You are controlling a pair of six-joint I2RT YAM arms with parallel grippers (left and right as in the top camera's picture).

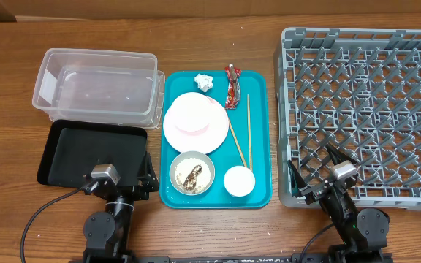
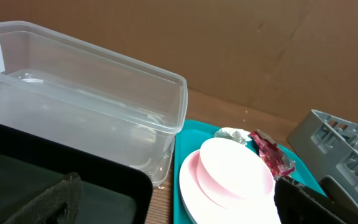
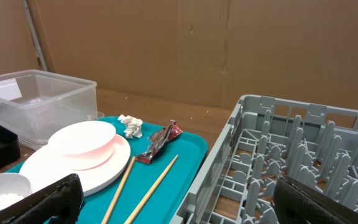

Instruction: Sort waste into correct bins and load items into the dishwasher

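Observation:
On the teal tray (image 1: 258, 146) lie a white tissue ball (image 1: 205, 82), a red wrapper (image 1: 232, 85), two chopsticks (image 1: 243, 131), a pink plate (image 1: 172, 130) with a pink bowl (image 1: 196, 117) on it, a white bowl (image 1: 191, 174) holding rice scraps and a brown lump, and a small white cup (image 1: 239, 181). The clear tub (image 1: 97, 88) and black tray (image 1: 86, 153) stand to its left, the grey rack (image 1: 364, 109) to its right. My left gripper (image 2: 179, 208) is open and empty over the black tray's near right corner. My right gripper (image 3: 179, 208) is open and empty over the rack's near left corner.
The tub and black tray hold nothing visible. The rack's pegs hold nothing. A brown cardboard wall (image 3: 197, 43) stands behind the table. Bare wooden table (image 1: 20, 51) lies at the far left and along the front edge.

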